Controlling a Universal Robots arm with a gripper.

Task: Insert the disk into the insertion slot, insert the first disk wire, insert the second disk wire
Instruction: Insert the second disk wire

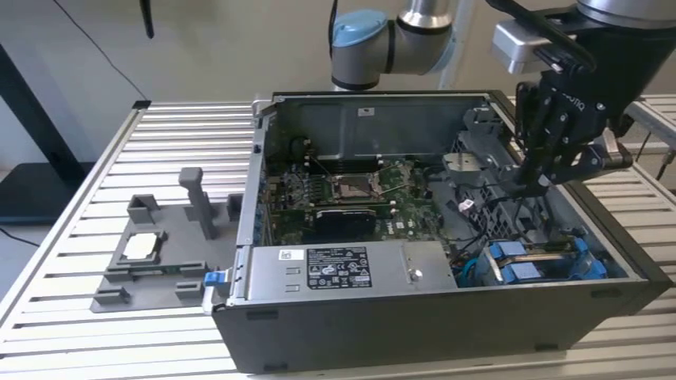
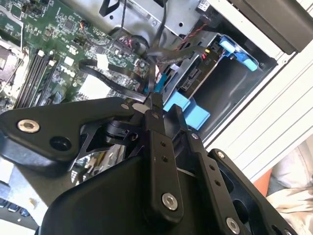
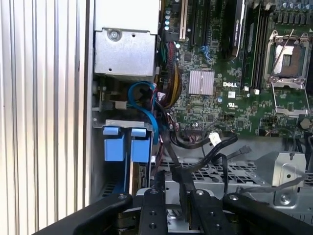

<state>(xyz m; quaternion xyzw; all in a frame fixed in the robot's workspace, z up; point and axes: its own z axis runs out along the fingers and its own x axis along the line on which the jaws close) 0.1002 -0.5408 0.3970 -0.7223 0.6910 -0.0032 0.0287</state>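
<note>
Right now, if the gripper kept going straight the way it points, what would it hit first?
Probably the black cables just ahead of the gripper, though depth is unclear.

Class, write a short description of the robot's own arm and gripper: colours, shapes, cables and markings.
The silver-grey tubular robot arm has rounded joints with light blue caps. A pale grey box sits at its wrist, with black cables beside it. The matte black gripper is built of flat jointed bars with silver pivot screws and bears white lettering on its side.
</note>
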